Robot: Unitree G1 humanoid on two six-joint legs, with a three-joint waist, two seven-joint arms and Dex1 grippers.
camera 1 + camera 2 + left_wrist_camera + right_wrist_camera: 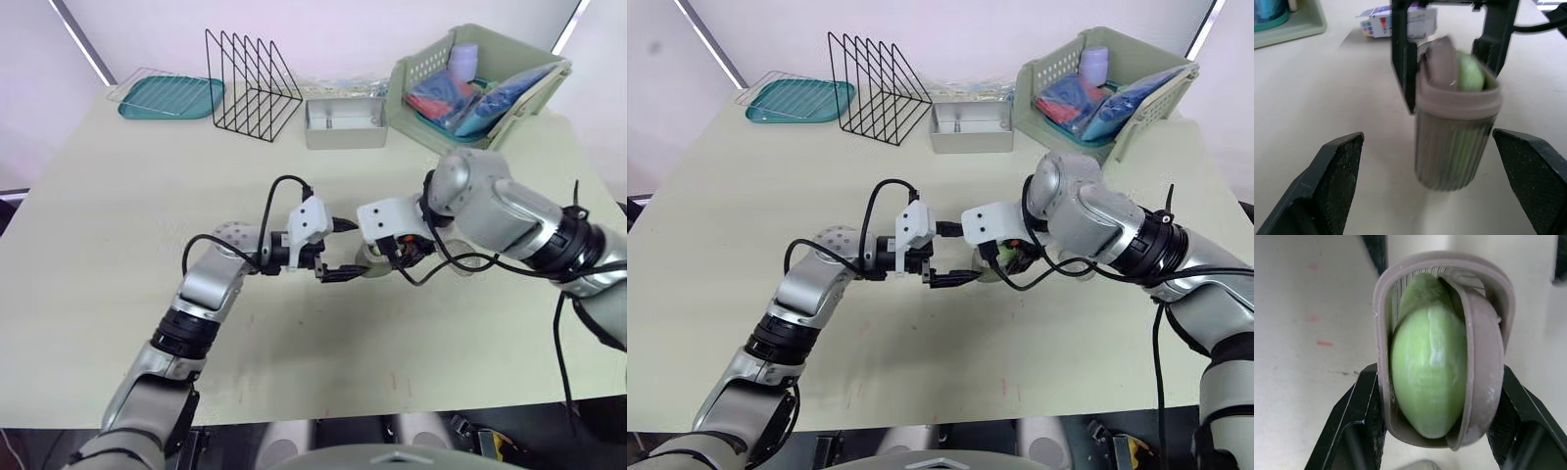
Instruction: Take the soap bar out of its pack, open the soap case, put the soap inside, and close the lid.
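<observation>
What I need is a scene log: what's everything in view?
table: 1, pale beige, under everything
tray: 1, teal, far left
wire rack: 1, black, beside the tray
box: 1, grey, far middle
basket: 1, pale green, far right
packs: several, blue and red, in the basket
soap pack: 1, white, printed, lying on the table
soap case: 1, grey, table centre
soap: 1, green, inside the soap case
left gripper: 1, black fingers, open beside the soap case
right gripper: 1, black fingers, shut on the soap case
</observation>
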